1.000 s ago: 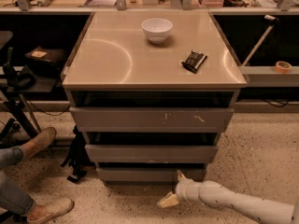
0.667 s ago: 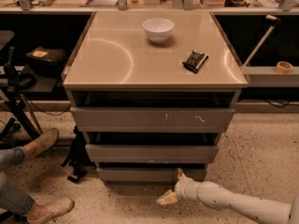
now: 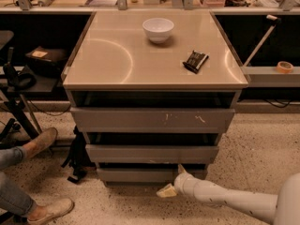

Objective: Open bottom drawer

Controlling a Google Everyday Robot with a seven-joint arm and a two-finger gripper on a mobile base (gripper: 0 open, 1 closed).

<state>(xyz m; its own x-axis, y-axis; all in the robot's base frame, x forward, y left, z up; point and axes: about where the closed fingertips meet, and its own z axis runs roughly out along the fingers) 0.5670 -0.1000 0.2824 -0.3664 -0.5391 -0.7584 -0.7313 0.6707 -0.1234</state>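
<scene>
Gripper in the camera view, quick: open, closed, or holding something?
Gripper: open, fingers spread apart, low at the right end of the bottom drawer front; nothing carried.

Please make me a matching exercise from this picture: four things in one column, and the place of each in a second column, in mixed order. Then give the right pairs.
Things:
1. white bowl
2. dark packet
3. gripper
4. tape roll

Places:
A. on the shelf at far right
B. low, at the front of the bottom drawer
C. on the cabinet top, back middle
D. on the cabinet top, right part

Pairs: 1-C, 2-D, 3-B, 4-A
</scene>
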